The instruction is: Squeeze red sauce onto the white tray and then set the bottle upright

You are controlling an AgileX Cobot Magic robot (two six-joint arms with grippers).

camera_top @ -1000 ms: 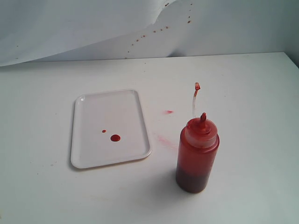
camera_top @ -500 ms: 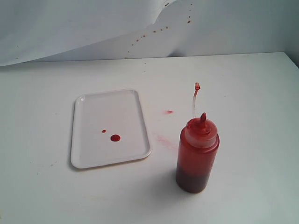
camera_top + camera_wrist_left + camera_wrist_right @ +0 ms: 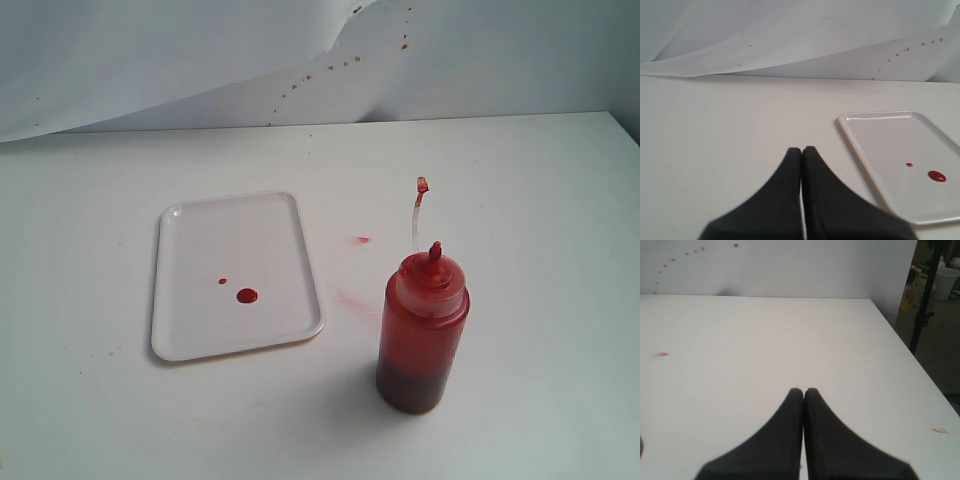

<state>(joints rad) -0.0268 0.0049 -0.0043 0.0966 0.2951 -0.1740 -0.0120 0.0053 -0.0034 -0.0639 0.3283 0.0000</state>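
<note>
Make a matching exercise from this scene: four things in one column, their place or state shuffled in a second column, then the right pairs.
Column one:
1. bottle
2. white tray
3. red sauce drops
4. left gripper

Column two:
A. shut, holding nothing
B. lying on the tray, one large, one small
C. standing upright, apart from the tray, tip cap off the nozzle
D. flat on the table, mostly bare

Pairs: 1-C, 2-D, 3-B, 4-A

Left jaws: matte black, two broad wedges tapering to rounded fingertips (image 3: 794,152). Right jaws match them, same black wedges, same rounded fingertips (image 3: 812,392).
</note>
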